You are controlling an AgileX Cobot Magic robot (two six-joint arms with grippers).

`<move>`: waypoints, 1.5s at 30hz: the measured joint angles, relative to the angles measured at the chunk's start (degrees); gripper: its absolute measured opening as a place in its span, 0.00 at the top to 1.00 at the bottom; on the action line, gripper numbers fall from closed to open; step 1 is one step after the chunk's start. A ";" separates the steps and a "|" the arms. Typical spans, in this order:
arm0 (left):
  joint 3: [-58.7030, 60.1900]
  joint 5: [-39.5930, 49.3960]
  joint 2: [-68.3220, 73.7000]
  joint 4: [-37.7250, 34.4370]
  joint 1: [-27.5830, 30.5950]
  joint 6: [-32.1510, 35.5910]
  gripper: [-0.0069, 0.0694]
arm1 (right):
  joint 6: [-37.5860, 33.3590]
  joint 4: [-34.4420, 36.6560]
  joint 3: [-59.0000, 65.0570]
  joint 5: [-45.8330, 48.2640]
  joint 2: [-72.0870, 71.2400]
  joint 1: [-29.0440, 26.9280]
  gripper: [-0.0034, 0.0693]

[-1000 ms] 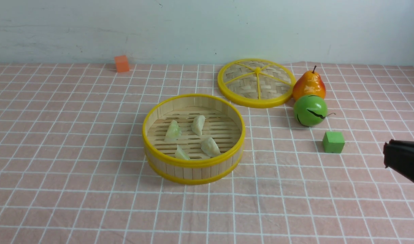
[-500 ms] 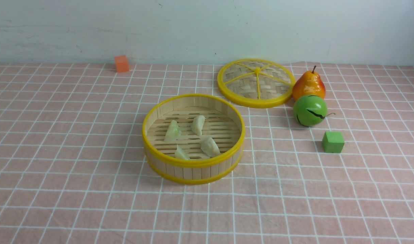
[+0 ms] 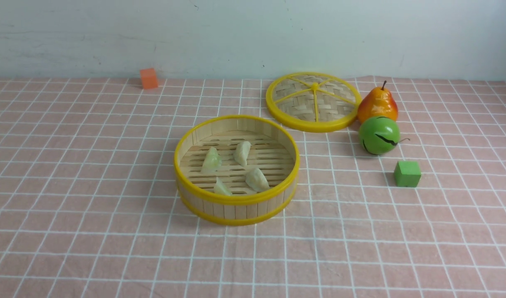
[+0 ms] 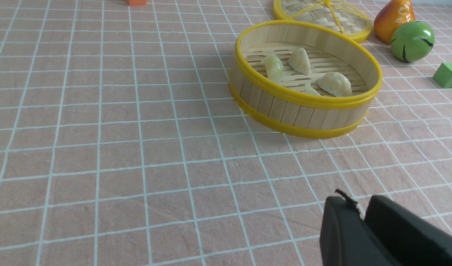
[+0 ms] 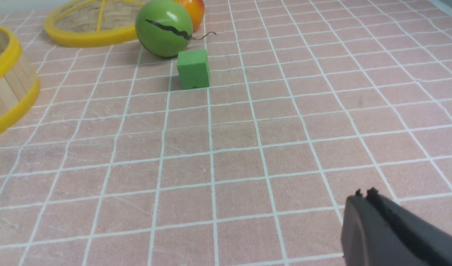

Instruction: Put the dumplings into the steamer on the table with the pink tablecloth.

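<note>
The counter (image 3: 70, 231), covered by the pink tablecloth (image 3: 401, 248), is seen in the front view with no arm over it, whereas a second earlier a dark pincer tip was seen at the right edge of that view; by half a second ago it was already gone. Nothing else on the cloth is found displaced between the earlier frames and now.

The steamer (image 3: 236, 205) is set near the middle of the counter, and all four dumplings (image 3: 257, 179) are lying on its slatted floor, apart from one another. The nearest dumpling is partly hidden behind the front rim in both the front and left wrist views. In the right wrist view only a slice of the steamer wall is shown, cut off at the frame edge.

The woven lid (image 3: 313, 101) is laid flat behind and to the right of the steamer. Just beside it the pear (image 3: 377, 103) and the green ball (image 3: 379, 135) are placed, the two apparently touching. The green cube (image 3: 407, 174) is set near the ball, and the orange cube (image 3: 149, 78) is left far back by the wall.

The left pincer (image 4: 362, 218) is shown only as two dark tips at the frame corner, a narrow slit parting them, nothing between them. The right pincer (image 5: 364, 195) is pressed closed and empty, hovering over bare cloth.
</note>
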 joint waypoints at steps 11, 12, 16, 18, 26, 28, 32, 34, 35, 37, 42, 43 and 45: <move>0.00 0.33 0.00 0.02 0.00 -0.05 0.79 | 0.05 -0.12 -0.40 2.01 -0.02 1.70 0.98; 0.00 0.33 0.00 0.02 0.00 -0.05 0.79 | 0.05 -0.12 -0.40 2.01 -0.02 2.17 0.98; 0.00 0.33 0.00 0.02 0.00 -0.05 0.79 | 0.05 -0.14 -0.40 2.01 -0.02 4.23 0.98; 0.00 0.33 0.00 0.02 0.00 -0.10 0.79 | 0.16 -0.14 -0.40 2.01 -0.02 4.23 0.98; 0.00 0.40 0.00 0.02 0.00 -0.15 0.78 | 0.27 -0.14 -0.40 2.05 -0.02 4.23 0.98; 0.00 0.40 0.00 0.02 0.00 -0.15 0.78 | 0.27 -0.14 -0.40 2.05 -0.02 4.23 0.98; 0.00 0.40 0.00 0.02 0.00 -0.15 0.77 | 0.27 -0.14 -0.40 2.05 -0.02 4.23 0.98; 0.00 0.40 0.00 0.02 0.00 -0.15 0.77 | 0.27 -0.14 -0.40 2.05 -0.02 4.23 0.98; 0.00 0.40 0.00 0.02 0.00 -0.15 0.77 | 0.27 -0.14 -0.40 2.05 -0.02 4.23 0.97; 0.00 0.40 0.00 0.02 0.00 -0.15 0.77 | 0.27 -0.14 -0.40 2.05 -0.02 4.23 0.97; 0.00 0.40 0.00 0.02 0.00 -0.15 0.76 | 0.27 -0.14 -0.40 2.05 -0.02 4.23 0.97; 0.00 0.40 0.00 0.02 0.00 -0.15 0.76 | 0.27 -0.14 -0.40 2.05 -0.02 4.23 0.97; 0.00 0.40 0.00 0.02 0.00 -0.15 0.76 | 0.27 -0.14 -0.40 2.05 -0.02 4.23 0.97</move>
